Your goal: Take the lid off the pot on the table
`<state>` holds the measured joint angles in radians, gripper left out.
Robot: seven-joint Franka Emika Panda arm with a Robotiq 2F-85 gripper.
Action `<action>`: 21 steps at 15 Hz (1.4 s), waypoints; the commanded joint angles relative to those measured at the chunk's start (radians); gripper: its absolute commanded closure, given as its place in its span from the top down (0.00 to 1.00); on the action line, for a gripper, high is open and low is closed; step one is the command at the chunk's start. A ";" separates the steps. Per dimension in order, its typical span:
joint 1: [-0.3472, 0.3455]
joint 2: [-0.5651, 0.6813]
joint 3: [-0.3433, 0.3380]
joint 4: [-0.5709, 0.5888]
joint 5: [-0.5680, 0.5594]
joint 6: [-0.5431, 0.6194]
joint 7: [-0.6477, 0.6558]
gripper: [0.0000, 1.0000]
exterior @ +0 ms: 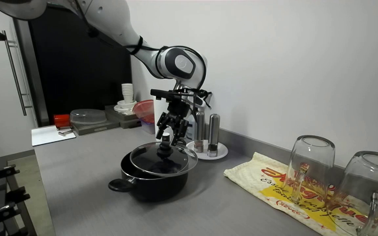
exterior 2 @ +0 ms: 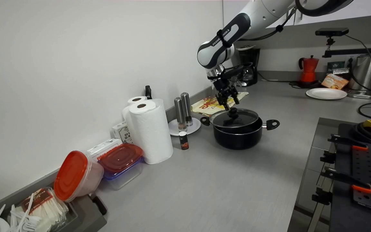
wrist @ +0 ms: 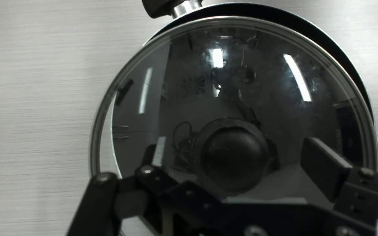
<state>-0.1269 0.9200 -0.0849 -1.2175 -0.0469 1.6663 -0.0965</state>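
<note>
While end effector [exterior 2: 232, 105] gapes wide, holding nothing, glass lid [wrist: 228, 82] lies below (likely slippery, breakable); best pinch central knob [wrist: 233, 159].

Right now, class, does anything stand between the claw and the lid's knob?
Nothing visible does. The open claw hangs above the lid, whose black knob shows uncovered between the fingers in the wrist view.

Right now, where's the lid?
In an exterior view, the lid sits askew on the pot, overhanging its right side toward the steel mills. The open end effector is over the lid's knob.
</note>
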 commanded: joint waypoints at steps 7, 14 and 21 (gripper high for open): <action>0.003 0.047 0.000 0.063 -0.015 -0.052 0.014 0.74; -0.001 0.051 -0.002 0.081 -0.016 -0.071 0.013 0.23; -0.001 -0.006 0.000 0.069 -0.020 -0.064 -0.006 0.40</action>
<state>-0.1290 0.9487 -0.0867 -1.1752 -0.0483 1.6385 -0.0966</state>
